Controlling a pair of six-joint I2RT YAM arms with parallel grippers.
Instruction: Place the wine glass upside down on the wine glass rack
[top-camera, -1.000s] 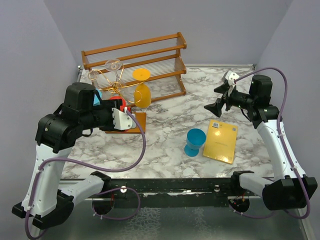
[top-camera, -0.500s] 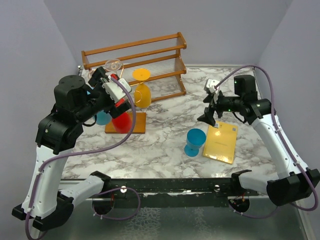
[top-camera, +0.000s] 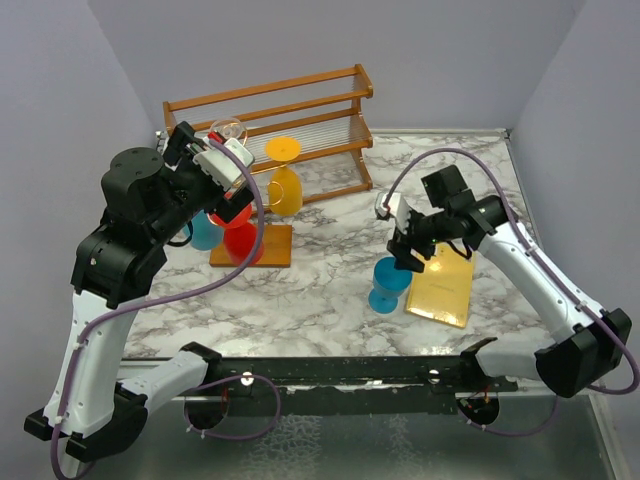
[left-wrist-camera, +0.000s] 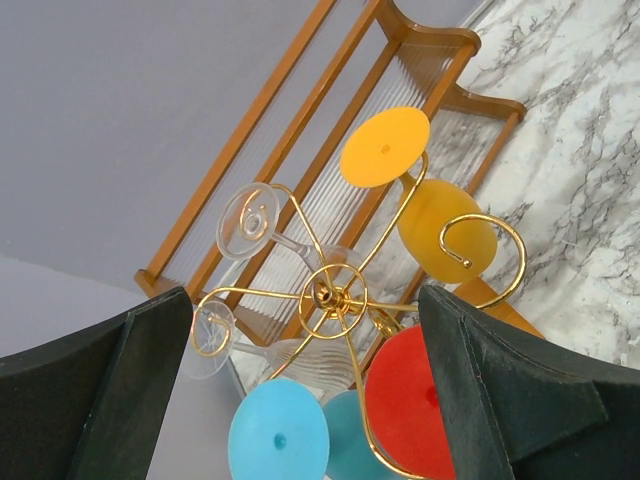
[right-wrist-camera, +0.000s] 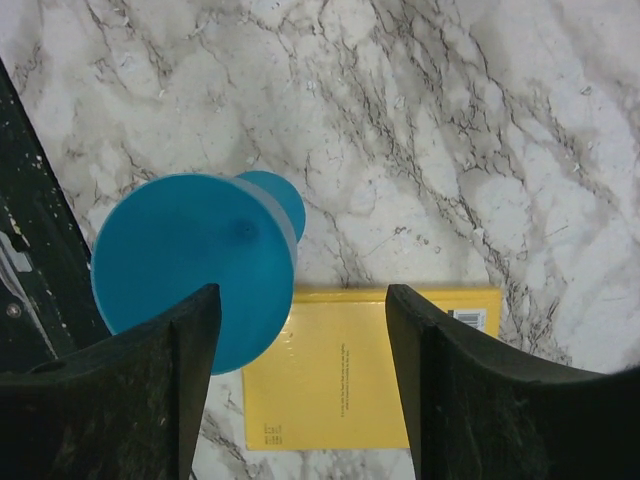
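Currently, both are held wide: the right end effector (top-camera: 404, 247) over the blue wine glass (top-camera: 390, 283), the left end effector (top-camera: 212, 160) by the wine glass rack (left-wrist-camera: 330, 295).

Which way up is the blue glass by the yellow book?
Upright: the blue glass stands on its foot on the table, open bowl facing up.
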